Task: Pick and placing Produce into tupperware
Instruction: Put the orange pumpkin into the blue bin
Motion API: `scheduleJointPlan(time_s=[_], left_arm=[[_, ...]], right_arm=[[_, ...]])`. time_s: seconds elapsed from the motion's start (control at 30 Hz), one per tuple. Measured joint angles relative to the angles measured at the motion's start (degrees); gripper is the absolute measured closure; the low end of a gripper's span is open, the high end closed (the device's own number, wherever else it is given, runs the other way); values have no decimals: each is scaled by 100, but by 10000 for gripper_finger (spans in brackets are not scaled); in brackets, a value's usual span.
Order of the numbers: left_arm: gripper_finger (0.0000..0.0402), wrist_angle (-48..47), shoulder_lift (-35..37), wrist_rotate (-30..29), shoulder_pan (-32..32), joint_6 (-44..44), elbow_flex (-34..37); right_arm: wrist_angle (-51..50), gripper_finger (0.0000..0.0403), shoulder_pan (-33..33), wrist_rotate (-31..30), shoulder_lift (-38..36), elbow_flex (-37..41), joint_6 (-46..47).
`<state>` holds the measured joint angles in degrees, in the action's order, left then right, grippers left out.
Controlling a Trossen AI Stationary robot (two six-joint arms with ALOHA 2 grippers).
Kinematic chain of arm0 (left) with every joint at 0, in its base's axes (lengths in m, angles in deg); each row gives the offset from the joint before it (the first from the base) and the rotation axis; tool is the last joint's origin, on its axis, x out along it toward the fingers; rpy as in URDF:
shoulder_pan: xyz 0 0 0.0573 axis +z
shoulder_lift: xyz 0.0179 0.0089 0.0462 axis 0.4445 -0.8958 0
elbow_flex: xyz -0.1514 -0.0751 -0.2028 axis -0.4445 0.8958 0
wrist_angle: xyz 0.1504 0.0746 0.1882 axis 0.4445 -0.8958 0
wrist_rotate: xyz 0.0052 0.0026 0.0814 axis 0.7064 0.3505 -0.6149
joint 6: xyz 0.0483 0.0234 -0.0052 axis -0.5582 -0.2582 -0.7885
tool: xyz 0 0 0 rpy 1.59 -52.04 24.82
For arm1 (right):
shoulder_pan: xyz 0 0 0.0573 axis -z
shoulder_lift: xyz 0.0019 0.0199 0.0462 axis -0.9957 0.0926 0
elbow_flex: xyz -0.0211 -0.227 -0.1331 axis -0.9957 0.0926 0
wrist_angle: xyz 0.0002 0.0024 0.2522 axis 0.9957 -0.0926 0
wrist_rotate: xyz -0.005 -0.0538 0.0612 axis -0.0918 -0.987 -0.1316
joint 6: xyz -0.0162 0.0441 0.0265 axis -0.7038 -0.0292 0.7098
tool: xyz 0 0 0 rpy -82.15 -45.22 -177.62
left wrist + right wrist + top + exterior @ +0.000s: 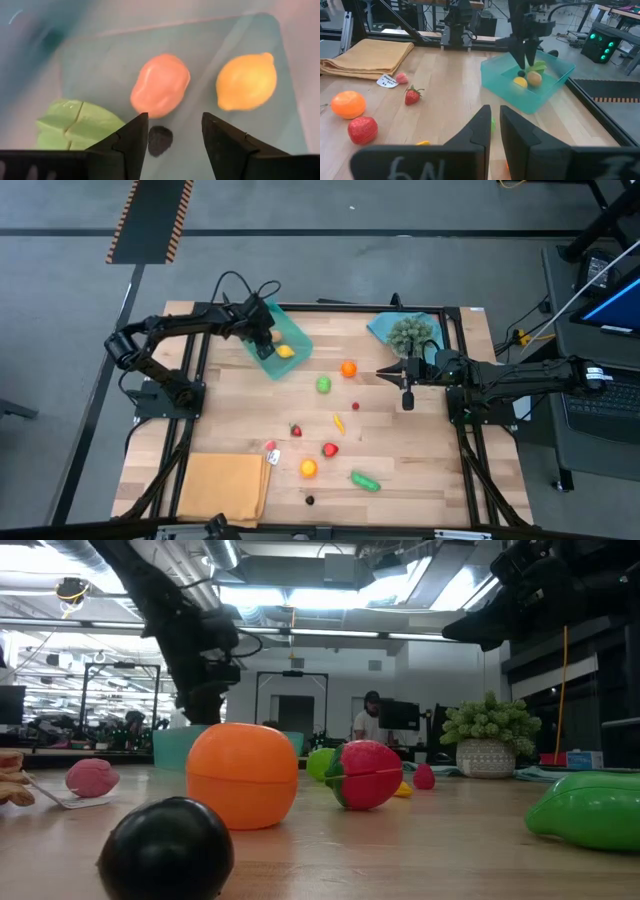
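Left gripper [170, 142]: positioned inside the shallow translucent teal-green plastic tray [297, 338], fingers apart with nothing between them. A small dark berry [160, 140] lies on the tray floor directly in the gap between the fingers, apparently just let go. Just ahead of the fingers rest a peach-orange rounded fruit [160, 85] and a yellow lemon [246, 81], long axis running across the line of the fingers; a pale green segmented piece [75, 126] lies to one side. In my judgement the coming move is a straight lift clear of the tray walls, which stand close around the fingers.

Centre of the wooden bench [420, 470]: loose produce still to collect, including a green fruit [323, 384], an orange [348, 368], a red strawberry [295, 430] and a green cucumber [365, 480], well apart from one another with open room for approach.

Right gripper [407, 402]: fingers together, empty, hanging over the bench nearer the orange than the left one.
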<state>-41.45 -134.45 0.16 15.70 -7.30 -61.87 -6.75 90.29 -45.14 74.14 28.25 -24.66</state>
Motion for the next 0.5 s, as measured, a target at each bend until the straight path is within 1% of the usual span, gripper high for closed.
scheduleJointPlan(time_s=[0.1, 0.2, 0.3, 0.5], left_arm=[[224, -114, 167, 2, -6, -2, -70], [223, -92, 503, -1, -113, -60, -71], [223, -95, 984, 13, -276, -193, -71], [223, 51, 2019, 11, -606, -192, -73]], right_arm=[[-1, 360, -1, 0, 0, 0, 0], [-2, 360, 0, 0, 0, 0, 147], [-2, 360, 0, 2, 0, 0, 286], [-2, 360, -2, 2, 0, 0, 128]])
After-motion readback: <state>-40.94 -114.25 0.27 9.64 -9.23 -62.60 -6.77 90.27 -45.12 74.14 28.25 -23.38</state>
